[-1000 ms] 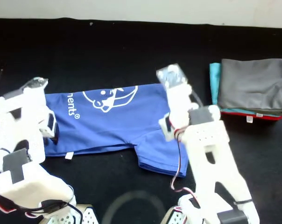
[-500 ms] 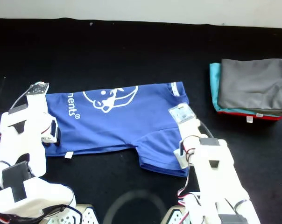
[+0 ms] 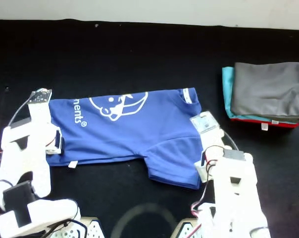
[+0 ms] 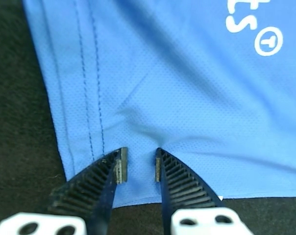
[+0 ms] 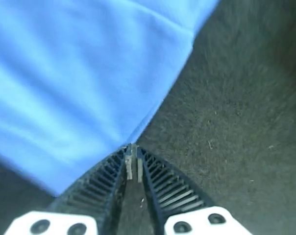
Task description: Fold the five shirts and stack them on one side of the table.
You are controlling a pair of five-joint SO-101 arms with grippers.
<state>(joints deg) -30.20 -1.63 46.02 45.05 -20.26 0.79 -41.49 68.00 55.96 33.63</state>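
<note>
Where the two white arms stand at the near edge of the black counter (image 3: 139,59), the blue shirt (image 3: 129,129) lies flat and folded in half lengthwise between them, with its white drawing facing up. The left tool (image 4: 138,166) sits on the shirt's stitched hem at the left end. Its two fingers are a little apart, with blue cloth showing in the gap and a small wrinkle just in front of them. The right tool (image 5: 133,166) is at the shirt's other end, right at the cloth's edge, where blue meets black. Its fingers are pressed together, and I cannot tell if any cloth is caught between them. Farther back on the right side lies a pile of folded shirts (image 3: 268,89), well apart from the blue one. The top one is grey, with a teal edge and a red edge peeking out under it.
</note>
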